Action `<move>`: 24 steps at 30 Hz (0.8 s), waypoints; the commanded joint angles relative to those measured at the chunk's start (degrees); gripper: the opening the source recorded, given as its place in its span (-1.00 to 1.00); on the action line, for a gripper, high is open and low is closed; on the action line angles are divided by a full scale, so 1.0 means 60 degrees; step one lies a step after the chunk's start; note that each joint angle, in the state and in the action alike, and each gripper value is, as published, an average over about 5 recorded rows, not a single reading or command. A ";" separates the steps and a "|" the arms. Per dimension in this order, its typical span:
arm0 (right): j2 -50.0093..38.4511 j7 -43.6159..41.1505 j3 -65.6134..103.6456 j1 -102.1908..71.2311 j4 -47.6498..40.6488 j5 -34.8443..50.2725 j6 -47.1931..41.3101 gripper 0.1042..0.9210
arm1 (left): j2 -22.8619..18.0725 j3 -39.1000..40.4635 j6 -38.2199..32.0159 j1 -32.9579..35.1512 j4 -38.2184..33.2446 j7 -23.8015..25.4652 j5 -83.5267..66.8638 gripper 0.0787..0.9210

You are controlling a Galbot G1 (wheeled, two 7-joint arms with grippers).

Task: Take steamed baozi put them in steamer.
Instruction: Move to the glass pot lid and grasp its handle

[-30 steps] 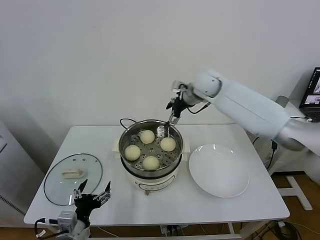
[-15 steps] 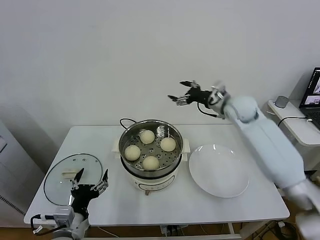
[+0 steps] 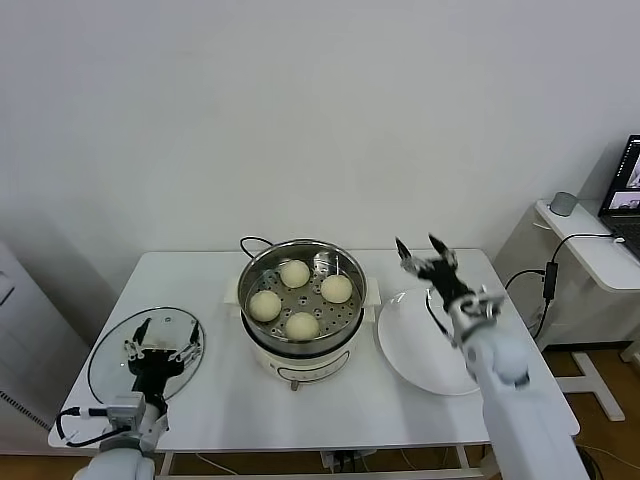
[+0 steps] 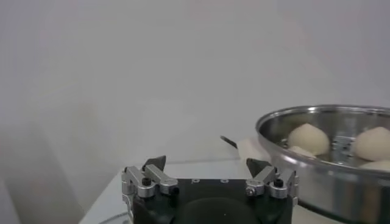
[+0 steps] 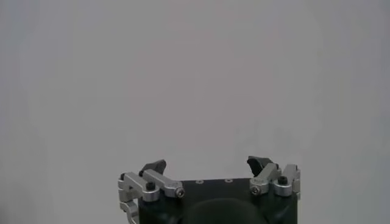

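Several pale cream baozi (image 3: 294,273) lie on the perforated tray inside the shiny steamer (image 3: 262,340) at mid-table. Two baozi (image 4: 309,139) show over the steamer rim (image 4: 317,161) in the left wrist view. My right gripper (image 3: 420,248) hangs open and empty to the right of the steamer, above the plate's far left edge. In its own view the right gripper (image 5: 206,164) faces only blank wall. My left gripper (image 3: 160,338) is open and empty over the glass lid at the table's front left. The left gripper (image 4: 206,164) points toward the back wall.
A round white plate (image 3: 415,340) lies right of the steamer, partly under my right forearm. The flat glass lid (image 3: 108,368) lies at the front left. A black cord (image 3: 248,243) runs behind the steamer. A side table (image 3: 590,245) stands at far right.
My right arm left the steamer's back rim, swung up and right, then came down over the plate. The left gripper moved farther in over the glass lid. The baozi stayed put.
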 commanded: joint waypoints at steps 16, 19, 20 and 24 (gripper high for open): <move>0.0425 0.0785 0.0889 -0.2661 0.0419 0.0304 0.0768 0.76 | 0.5009 -0.0250 -0.3280 -0.0542 0.4311 -0.2324 1.0403 0.77; 0.0423 0.0786 0.0890 -0.2575 0.0342 0.0271 0.0752 0.76 | 0.4809 -0.0206 -0.3425 -0.0413 0.4630 -0.2615 1.0341 0.77; 0.0423 0.0787 0.0890 -0.2540 0.0305 0.0255 0.0752 0.76 | 0.4741 -0.0188 -0.3438 -0.0363 0.4682 -0.2669 1.0330 0.77; 0.0442 0.0785 0.0870 -0.2459 0.0212 0.0178 0.0758 0.76 | 0.4504 -0.0075 -0.3454 -0.0254 0.4723 -0.2729 1.0315 0.77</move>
